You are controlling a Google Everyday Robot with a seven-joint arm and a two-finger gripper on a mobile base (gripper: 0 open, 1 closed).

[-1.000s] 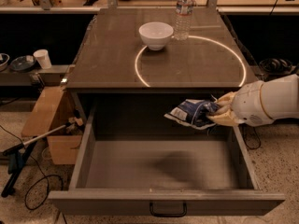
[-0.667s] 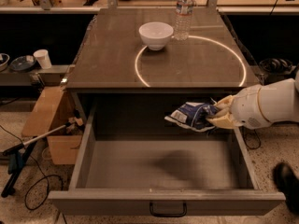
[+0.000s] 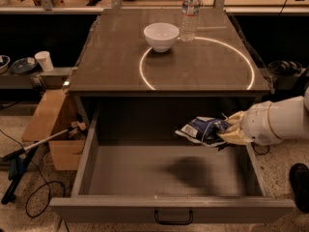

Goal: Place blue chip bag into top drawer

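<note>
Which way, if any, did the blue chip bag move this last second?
Yes, slightly down: the blue chip bag, held by the end effector, now hangs farther below the tabletop front edge, over the top drawer.

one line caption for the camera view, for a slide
Gripper at right holds the blue chip bag over the open top drawer; white bowl and bottle on the tabletop.

We see the crumpled dark-blue foil chip bag point(image 3: 203, 129) centre-right, pinched in our gripper point(image 3: 230, 129), over the open wide grey drawer point(image 3: 135, 172).
</note>
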